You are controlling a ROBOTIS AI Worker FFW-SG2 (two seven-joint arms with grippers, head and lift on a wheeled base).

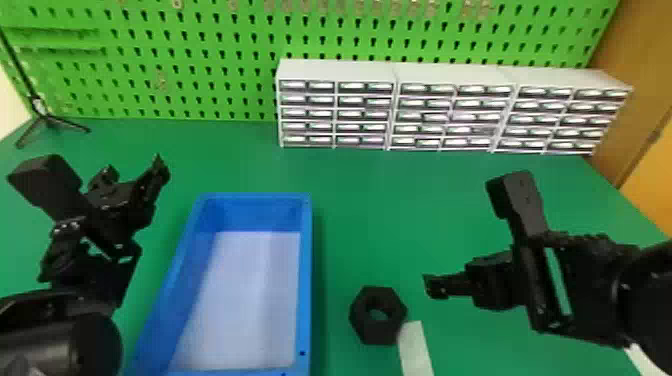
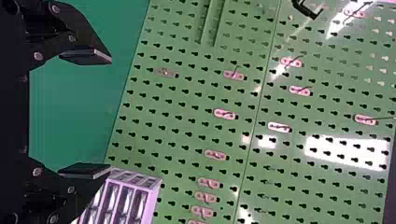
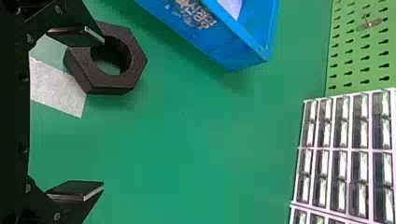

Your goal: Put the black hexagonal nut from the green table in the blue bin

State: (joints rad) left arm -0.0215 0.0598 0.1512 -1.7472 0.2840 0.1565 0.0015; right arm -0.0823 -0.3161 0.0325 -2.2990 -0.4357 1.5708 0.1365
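In the head view, my right gripper (image 1: 434, 287) is over the green table (image 1: 380, 210), a little to the right of the black hexagonal nut (image 1: 364, 327), not touching it as far as I can see. The nut lies flat, its hole facing up. Left of it stands the blue bin (image 1: 306, 280) with a pale bottom. My left gripper (image 1: 134, 175) is raised on the bin's left side. In the left wrist view, the left gripper (image 2: 88, 114) is open and holds nothing. The right wrist view has the right gripper (image 3: 86, 114) wide open, one finger overlapping the nut (image 3: 114, 85) in sight.
A pale strip (image 1: 416, 350) lies on the table against the nut's lower right side. White drawer cabinets (image 1: 337, 70) line the back, before a green pegboard (image 1: 200, 60). A small black tripod (image 1: 47, 120) stands at the back left.
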